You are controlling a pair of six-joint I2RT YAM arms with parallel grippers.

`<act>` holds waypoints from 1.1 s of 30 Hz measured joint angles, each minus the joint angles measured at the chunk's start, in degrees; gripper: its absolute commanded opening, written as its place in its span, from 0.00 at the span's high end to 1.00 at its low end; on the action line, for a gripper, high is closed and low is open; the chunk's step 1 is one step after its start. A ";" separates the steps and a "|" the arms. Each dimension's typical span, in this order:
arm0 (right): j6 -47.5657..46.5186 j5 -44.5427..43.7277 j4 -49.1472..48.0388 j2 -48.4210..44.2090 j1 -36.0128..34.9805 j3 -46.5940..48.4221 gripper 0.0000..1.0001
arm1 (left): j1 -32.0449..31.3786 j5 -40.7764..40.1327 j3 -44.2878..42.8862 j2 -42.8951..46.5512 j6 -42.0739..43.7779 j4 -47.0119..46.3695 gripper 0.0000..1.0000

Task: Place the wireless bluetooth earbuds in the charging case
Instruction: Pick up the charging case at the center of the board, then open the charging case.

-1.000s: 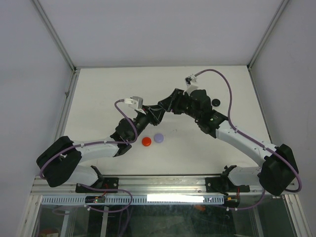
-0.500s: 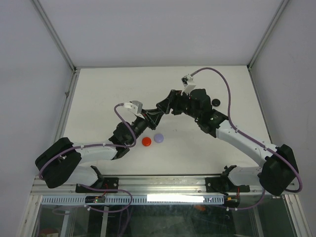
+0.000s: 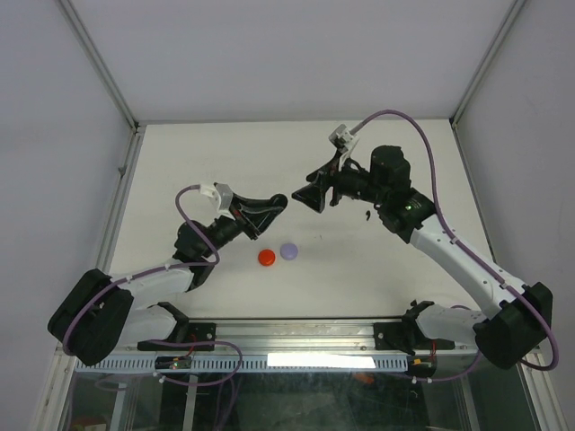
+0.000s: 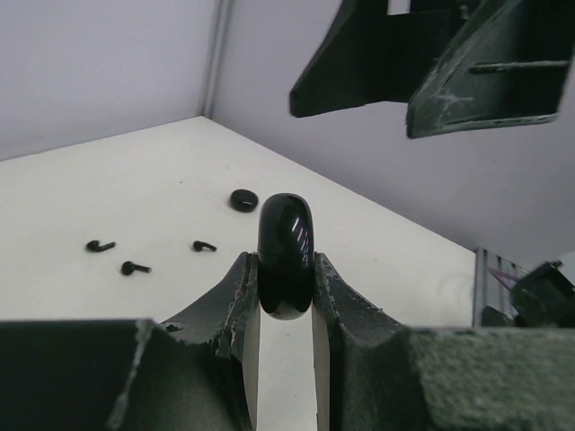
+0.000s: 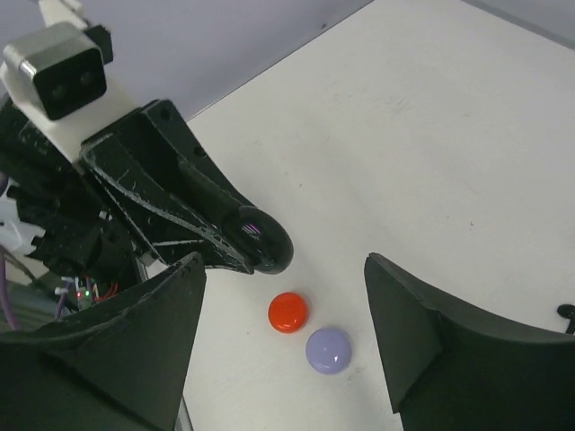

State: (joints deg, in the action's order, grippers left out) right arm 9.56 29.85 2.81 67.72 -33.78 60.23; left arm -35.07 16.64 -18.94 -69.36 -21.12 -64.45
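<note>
White tabletop (image 3: pixel 180 162) boxed in by pale grey walls and aluminium framing: three black earbuds (image 4: pixel 135 268) lie loose on it, in the left wrist view at 9 o'clock of the black charging case (image 4: pixel 286 242), with a black disc (image 4: pixel 243 199) at 11 o'clock of it. Left gripper (image 3: pixel 277 203): fingers clamped on the glossy case, held on edge; right gripper (image 3: pixel 304 197): jaws spread wide, holding nothing, facing the case from 3 o'clock, not touching. Red disc (image 3: pixel 267 257) and lilac disc (image 3: pixel 288 251): flat on the table, just beside each other, at 6 o'clock of the two gripper tips.
</note>
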 measured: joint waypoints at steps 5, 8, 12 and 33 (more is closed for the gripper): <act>-5.55 7.06 2.05 -0.04 0.00 0.00 0.24 | 1.16 9.62 0.00 1.16 -1.51 -1.64 1.00; -8.13 10.71 2.03 -0.04 0.00 -0.02 0.24 | 1.42 13.66 -0.09 1.25 -2.32 -2.16 1.00; -10.86 14.64 2.05 -0.02 -0.24 -0.02 0.24 | 1.42 16.92 -0.52 1.25 -3.41 -3.04 1.00; -16.04 16.09 5.09 2.62 -2.03 -0.02 0.29 | 1.84 23.23 -1.22 -0.09 -7.41 -8.81 1.00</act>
State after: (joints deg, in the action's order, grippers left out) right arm -6.48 45.93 7.90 70.35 -35.81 60.20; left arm -33.23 39.88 -20.16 -69.45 -28.53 -73.25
